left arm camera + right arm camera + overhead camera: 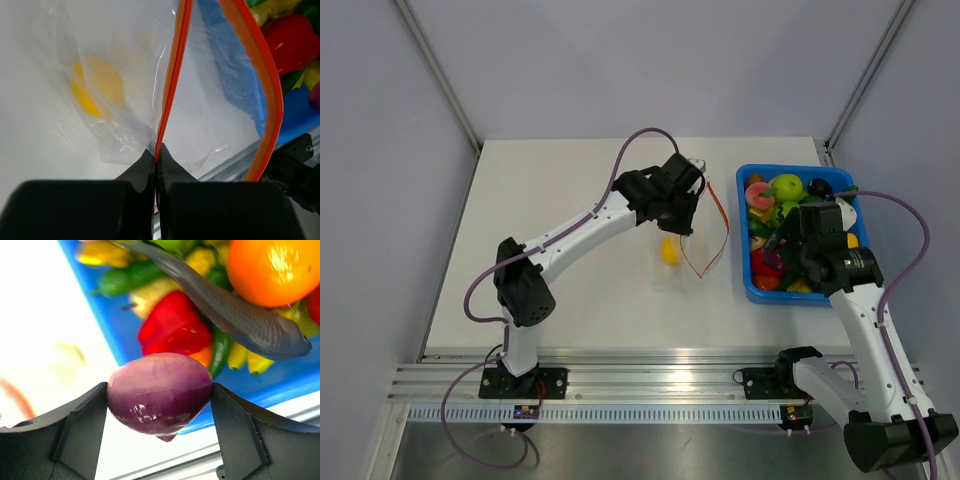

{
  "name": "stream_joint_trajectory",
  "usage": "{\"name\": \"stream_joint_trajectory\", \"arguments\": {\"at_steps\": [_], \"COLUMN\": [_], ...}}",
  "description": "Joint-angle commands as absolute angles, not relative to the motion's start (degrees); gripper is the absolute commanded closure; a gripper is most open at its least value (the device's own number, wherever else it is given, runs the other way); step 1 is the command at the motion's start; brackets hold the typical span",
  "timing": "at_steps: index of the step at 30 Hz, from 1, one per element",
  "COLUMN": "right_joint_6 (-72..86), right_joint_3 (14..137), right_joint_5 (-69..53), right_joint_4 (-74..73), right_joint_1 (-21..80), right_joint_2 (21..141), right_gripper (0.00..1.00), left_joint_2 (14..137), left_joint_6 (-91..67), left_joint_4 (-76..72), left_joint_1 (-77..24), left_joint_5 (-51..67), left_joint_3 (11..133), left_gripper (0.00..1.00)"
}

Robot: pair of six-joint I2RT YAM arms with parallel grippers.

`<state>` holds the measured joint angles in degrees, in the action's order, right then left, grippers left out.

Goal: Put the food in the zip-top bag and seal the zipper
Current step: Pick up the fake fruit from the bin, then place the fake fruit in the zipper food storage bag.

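The white table [520,180] carries the blue bin [748,285] at its 3 o'clock side. The bin is heaped with toy food. The zip-top bag [125,75] hangs near the table's middle, at 9 o'clock of the bin and just beside it. Its mouth gapes toward the bin.

The left gripper [157,159] is pressed together, pinching one side of the zipper [172,75] midway along. The rest of the orange strip bows out in a wide loop. The right gripper [160,390] is over the bin's 9 o'clock side, with both fingers against a purple onion [159,392], gripping it from either side.

In the bin behind the onion, a dark grey toy fish [240,315] lies slantwise across the heap, over the pieces beneath it. An orange [272,270] sits at 1 o'clock of the onion, on the fish's far side. A red pepper [172,325] sits at the onion's 12 o'clock, with a green chilli [130,277] beyond it at 11 o'clock.

One yellow piece [92,87] lies inside the bag, low down, at 7 o'clock of the left gripper in the top view.
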<state>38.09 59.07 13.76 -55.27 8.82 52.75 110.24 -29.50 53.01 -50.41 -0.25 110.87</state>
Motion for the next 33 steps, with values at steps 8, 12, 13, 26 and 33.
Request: {"name": "stream_joint_trajectory", "arguments": {"at_steps": [8, 12, 13, 26, 33], "right_joint_6": [32.96, 34.1, 34.8, 36.92, 34.72], "right_joint_3": [74.17, 74.62, 74.45, 68.99, 72.07], "right_joint_5": [-2.61, -4.14, -3.52, 2.11, 6.58], "right_joint_4": [-52.92, -50.2, -49.75, -42.01, -44.82], "right_joint_1": [9.14, 14.31, 15.81, 25.05, 24.96], "right_joint_2": [52.64, 54.49, 54.84, 64.15, 62.67], "right_gripper": [0.58, 0.57, 0.57, 0.33, 0.03], "left_joint_2": [113.38, 112.76, 112.59, 108.73, 106.44], "left_joint_6": [-28.04, -28.12, -28.12, -28.3, -28.48], "left_joint_4": [52.73, 53.0, 53.09, 51.6, 51.07], "left_joint_1": [-51.06, -51.06, -51.06, -51.06, -50.71], "left_joint_5": [4.39, 4.22, 4.13, 9.31, 11.42], "left_joint_3": [116.19, 116.28, 116.37, 114.18, 112.77], "left_gripper": [1.0, 1.0, 1.0, 1.0, 1.0]}}
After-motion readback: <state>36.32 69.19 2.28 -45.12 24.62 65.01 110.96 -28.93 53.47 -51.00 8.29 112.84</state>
